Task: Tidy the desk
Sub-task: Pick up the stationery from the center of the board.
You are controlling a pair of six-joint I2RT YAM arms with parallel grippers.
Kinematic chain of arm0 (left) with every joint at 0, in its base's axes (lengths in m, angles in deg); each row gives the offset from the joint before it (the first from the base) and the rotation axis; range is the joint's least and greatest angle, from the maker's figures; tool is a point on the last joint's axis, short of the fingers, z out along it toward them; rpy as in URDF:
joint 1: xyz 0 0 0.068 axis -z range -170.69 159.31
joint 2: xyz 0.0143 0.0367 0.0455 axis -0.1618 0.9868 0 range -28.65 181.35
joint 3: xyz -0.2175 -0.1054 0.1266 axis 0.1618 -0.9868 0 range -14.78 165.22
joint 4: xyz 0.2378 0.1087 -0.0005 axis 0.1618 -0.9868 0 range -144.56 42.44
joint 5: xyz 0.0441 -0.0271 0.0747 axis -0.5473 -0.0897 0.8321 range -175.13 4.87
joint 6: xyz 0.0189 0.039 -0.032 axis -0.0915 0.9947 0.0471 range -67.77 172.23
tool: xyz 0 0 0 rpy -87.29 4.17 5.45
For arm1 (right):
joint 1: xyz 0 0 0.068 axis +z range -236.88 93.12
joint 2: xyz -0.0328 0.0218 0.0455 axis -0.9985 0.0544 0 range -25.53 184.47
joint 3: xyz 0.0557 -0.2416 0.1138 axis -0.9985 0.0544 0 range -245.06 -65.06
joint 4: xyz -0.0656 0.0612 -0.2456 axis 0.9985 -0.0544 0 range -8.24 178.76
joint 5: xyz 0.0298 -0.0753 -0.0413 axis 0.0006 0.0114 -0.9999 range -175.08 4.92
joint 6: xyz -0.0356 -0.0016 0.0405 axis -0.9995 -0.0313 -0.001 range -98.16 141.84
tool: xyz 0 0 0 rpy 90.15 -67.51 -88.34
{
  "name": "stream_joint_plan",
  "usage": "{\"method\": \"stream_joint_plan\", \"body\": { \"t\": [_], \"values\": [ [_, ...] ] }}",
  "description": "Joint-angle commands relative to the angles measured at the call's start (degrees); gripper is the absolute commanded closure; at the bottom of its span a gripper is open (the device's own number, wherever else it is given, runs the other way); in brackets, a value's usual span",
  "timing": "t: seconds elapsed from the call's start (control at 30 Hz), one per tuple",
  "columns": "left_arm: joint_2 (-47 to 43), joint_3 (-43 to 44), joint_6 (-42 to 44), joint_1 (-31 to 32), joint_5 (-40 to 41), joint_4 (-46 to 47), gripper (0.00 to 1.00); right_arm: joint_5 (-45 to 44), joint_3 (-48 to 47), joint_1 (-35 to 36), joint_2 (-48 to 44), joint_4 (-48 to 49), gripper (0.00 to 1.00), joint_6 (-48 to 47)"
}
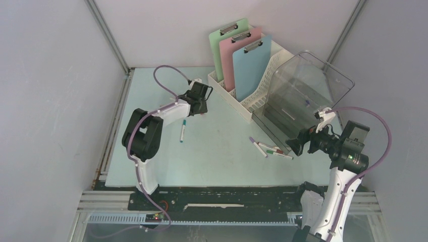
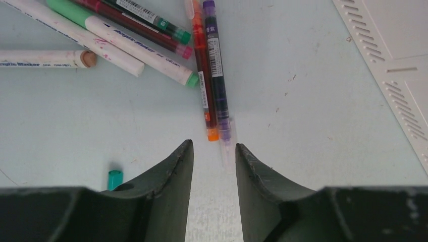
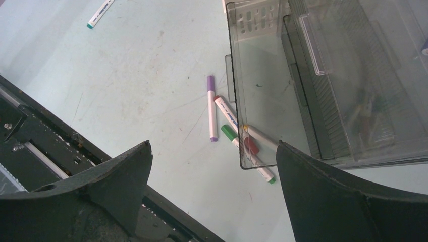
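Note:
The desk [image 1: 222,156] is a pale mint-blue tabletop. My left gripper [image 1: 200,97] hovers low over a cluster of pens at the back left. In the left wrist view it [image 2: 214,146] is open a little and empty, its tips just short of an orange pen [image 2: 203,75] and a purple pen [image 2: 218,75]; several markers [image 2: 136,50] lie beyond. My right gripper [image 1: 298,143] is wide open and empty above the desk's right front. Below it [image 3: 213,145] lie a purple marker [image 3: 211,108] and a green-capped marker [image 3: 242,146] against a clear box [image 3: 353,75].
A white file rack [image 1: 237,98] at the back holds green, pink and blue clipboards [image 1: 250,65]. The clear box [image 1: 303,96] stands to its right with some pens inside. A lone teal-tipped marker [image 1: 182,131] lies left of centre. A teal cap [image 2: 115,179] sits by my left finger.

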Motion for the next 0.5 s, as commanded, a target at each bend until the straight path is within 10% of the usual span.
{"method": "stream_joint_plan", "body": {
  "t": [0.0,0.47],
  "values": [
    [2.26,4.68,2.44,-0.33,1.81,-4.4,0.57,-0.52,0.04,0.37,-0.39,0.89,0.0,-0.08],
    [8.01,11.96,3.75,-1.11,2.37,-8.64,0.65,-0.4,0.19,0.37,-0.41,0.96,0.0,-0.07]
  ]
}}
